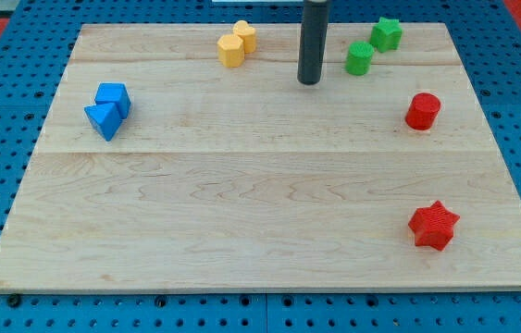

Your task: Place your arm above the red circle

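Observation:
The red circle (422,111) is a short red cylinder near the view's right edge of the wooden board (241,213). My tip (309,81) is the lower end of the dark rod, near the view's top middle. It stands well to the left of the red circle and slightly higher in the view, touching no block. The green cylinder (359,58) lies between them, just right of the tip.
A green star-like block (387,33) sits at the top right. Two yellow blocks (237,43) sit top middle, left of the tip. A blue cube (113,96) and blue triangle (103,120) touch at the left. A red star (434,226) lies at the lower right.

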